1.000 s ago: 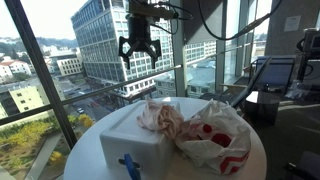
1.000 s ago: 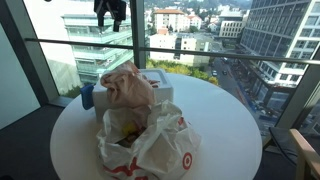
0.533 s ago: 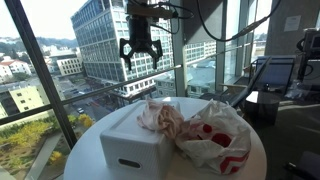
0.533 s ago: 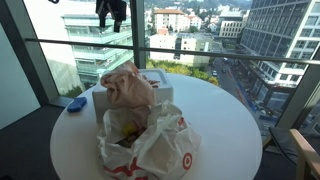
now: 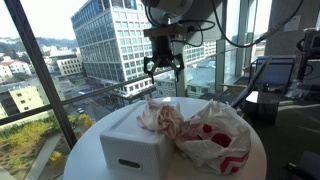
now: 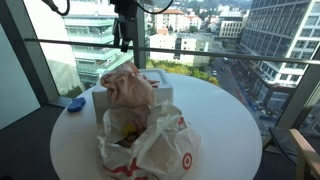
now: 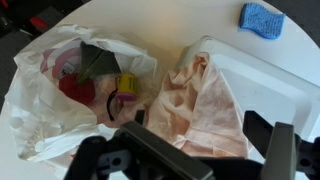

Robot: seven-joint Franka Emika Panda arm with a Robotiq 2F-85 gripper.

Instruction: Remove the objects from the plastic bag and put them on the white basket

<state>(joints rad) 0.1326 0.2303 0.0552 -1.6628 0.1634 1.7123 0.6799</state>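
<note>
Nearest on the round counter [image 6: 225, 115]: plastic bag [image 6: 150, 140], slumped open, a yellow item [image 7: 127, 84] inside. Just behind at 12 o'clock, touching: white basket [image 6: 160, 92] with a crumpled pinkish wad [image 6: 125, 88] draped over it. At 9 o'clock of the basket, blue sponge [image 6: 73, 102]. Farthest, high above: pincer [image 5: 163, 70], spread wide, empty.

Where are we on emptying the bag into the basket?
Done: a pink cloth lies on the white basket. In hand: nothing; the gripper hangs open above. Left: a yellow item and a dark item sit inside the plastic bag, and a blue sponge lies on the table outside the basket.
</note>
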